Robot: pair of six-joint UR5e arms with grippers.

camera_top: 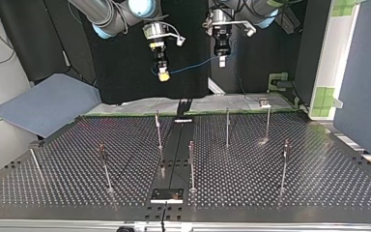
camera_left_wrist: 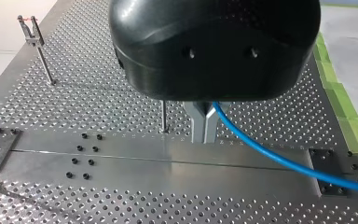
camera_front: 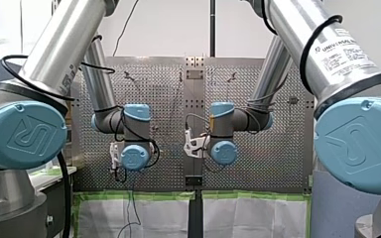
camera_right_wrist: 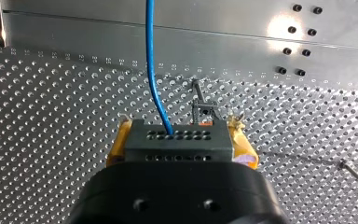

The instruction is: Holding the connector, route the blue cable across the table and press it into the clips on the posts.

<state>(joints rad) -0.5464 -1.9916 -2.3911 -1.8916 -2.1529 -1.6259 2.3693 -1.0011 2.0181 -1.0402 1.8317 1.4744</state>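
**Blue cable strung between two pincers, high over the posts**

The connector [camera_right_wrist: 177, 140], a dark grey block with rows of small holes, lies crosswise between the yellow pads [camera_right_wrist: 117, 147] of my right pincer [camera_right_wrist: 179, 135], which is clamped on its two ends. The blue cable [camera_right_wrist: 151, 70] leaves the block's holed face and runs off to one side of that pincer. It curves a little near the block, then goes straight on out of view, its long axis across the pincer's reach. Below the connector and just ahead of it, a post [camera_right_wrist: 197, 93] with a clip [camera_right_wrist: 204, 111] at its head stands on the perforated surface [camera_right_wrist: 51, 93].

The cable's other end comes to my left pincer [camera_left_wrist: 204, 133]. Its metal fingers [camera_left_wrist: 196, 123] are drawn together, and the cable emerges right at them. From there it runs off to one side of the pincer and slopes down out of view. A thin post stands just beside these fingers, and another one with a forked clip is well off to the other side.

In the top view the stretch of cable hangs nearly level between the two pincers, sagging a little near the right one. Both pincers point downward, well above the surface. More posts [camera_top: 227, 126] stand upright and scattered over the surface below and ahead of them, apart from the cable.
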